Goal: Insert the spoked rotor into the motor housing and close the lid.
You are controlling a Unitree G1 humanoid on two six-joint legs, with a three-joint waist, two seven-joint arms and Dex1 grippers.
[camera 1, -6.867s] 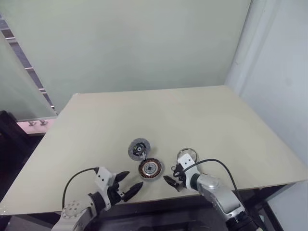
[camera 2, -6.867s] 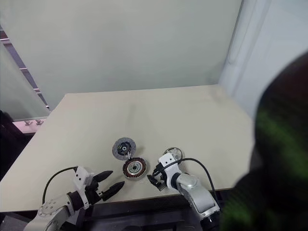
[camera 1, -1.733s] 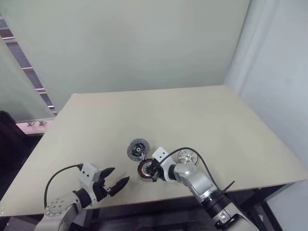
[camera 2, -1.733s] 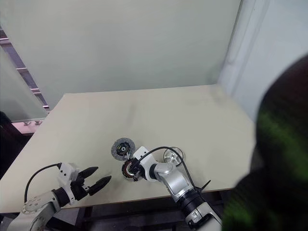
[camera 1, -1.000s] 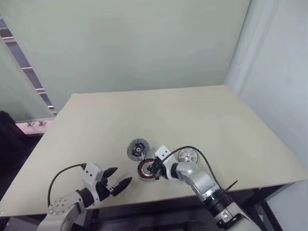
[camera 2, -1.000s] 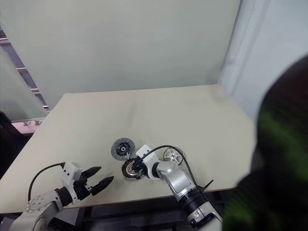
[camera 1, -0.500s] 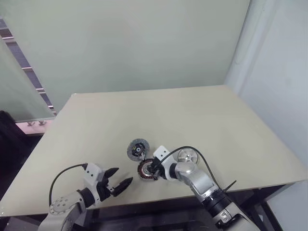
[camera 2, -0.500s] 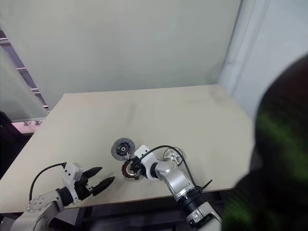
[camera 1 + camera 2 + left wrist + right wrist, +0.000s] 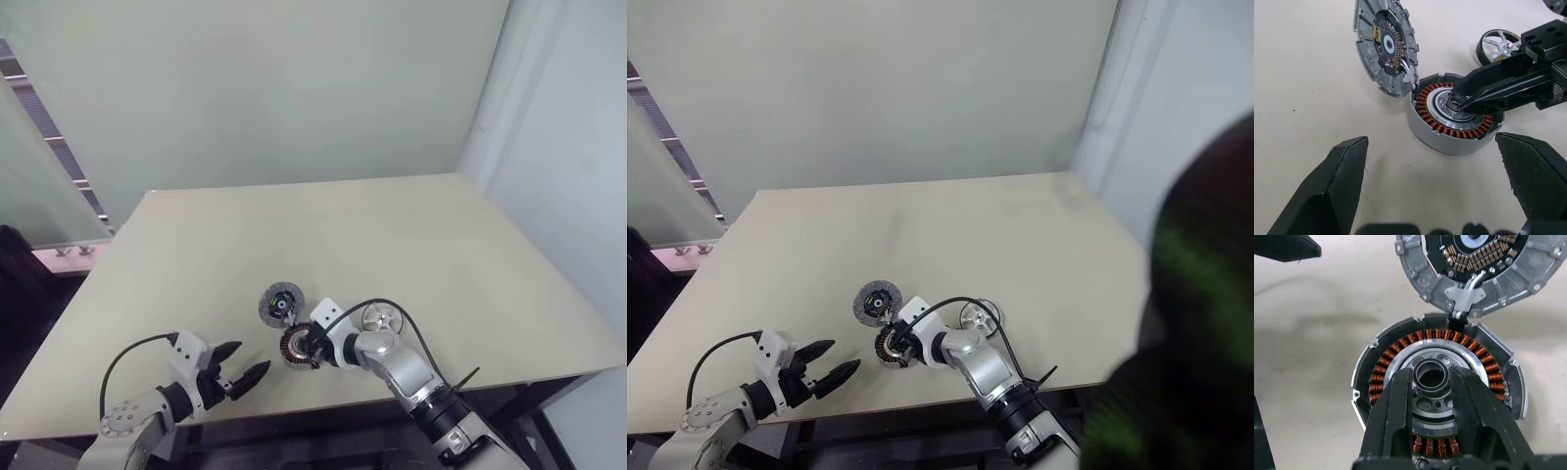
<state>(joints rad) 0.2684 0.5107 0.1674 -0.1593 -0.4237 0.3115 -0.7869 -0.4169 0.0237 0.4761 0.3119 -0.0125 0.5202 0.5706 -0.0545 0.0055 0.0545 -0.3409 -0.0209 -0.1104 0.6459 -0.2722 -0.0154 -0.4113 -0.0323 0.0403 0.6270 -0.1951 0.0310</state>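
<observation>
The motor housing (image 9: 1437,394) sits flat on the pale bench (image 9: 411,235), its ring of copper windings facing up. The ribbed grey lid (image 9: 1385,45) lies touching its far edge, a short wire joining them. The shiny spoked rotor (image 9: 1498,44) rests just beside the housing. The right gripper (image 9: 1432,382) pinches the housing's small central collar between narrowed fingers. The left gripper (image 9: 245,372) hovers near the housing, spread wide and empty.

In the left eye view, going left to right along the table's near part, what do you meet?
Left hand → lid → motor housing, with the right hand at its centre → spoked rotor.
</observation>
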